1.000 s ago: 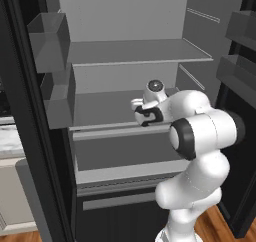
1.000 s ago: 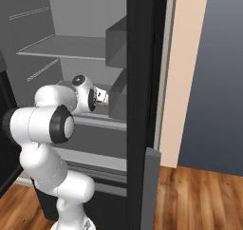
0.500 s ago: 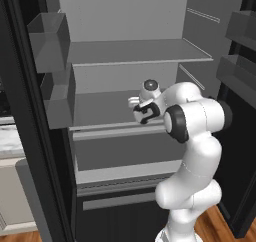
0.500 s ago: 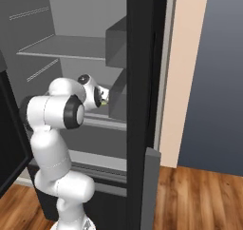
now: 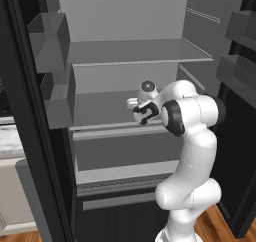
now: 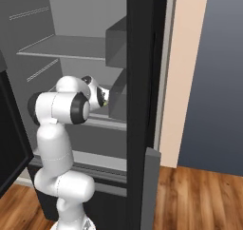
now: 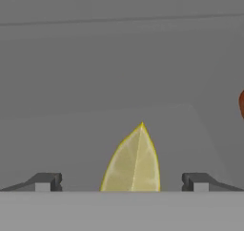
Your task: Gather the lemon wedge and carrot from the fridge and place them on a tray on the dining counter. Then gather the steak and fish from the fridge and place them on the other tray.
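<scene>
The fridge (image 5: 125,53) stands open, and my arm reaches over its middle shelf (image 5: 100,108). In the hand view the lemon wedge (image 7: 133,161), pale yellow and pointed, lies on the grey shelf right between my two fingertips. My gripper (image 7: 121,181) is open, one finger on each side of the wedge and not touching it. The hand (image 5: 144,111) hovers low over the shelf, and its tip (image 6: 104,97) points into the fridge, down at the wedge. A reddish-brown thing (image 7: 241,103) shows at the right edge of the hand view; I cannot tell what it is.
Grey door bins (image 5: 52,36) hang on the open left door, and more bins (image 6: 116,43) on the right door close to the hand. A drawer front (image 5: 120,148) sits below the shelf. Wooden floor (image 6: 190,200) lies to the right.
The elbow has swung up and in toward the fridge. The hand has crept slightly deeper over the middle shelf. The jaws have stayed open.
</scene>
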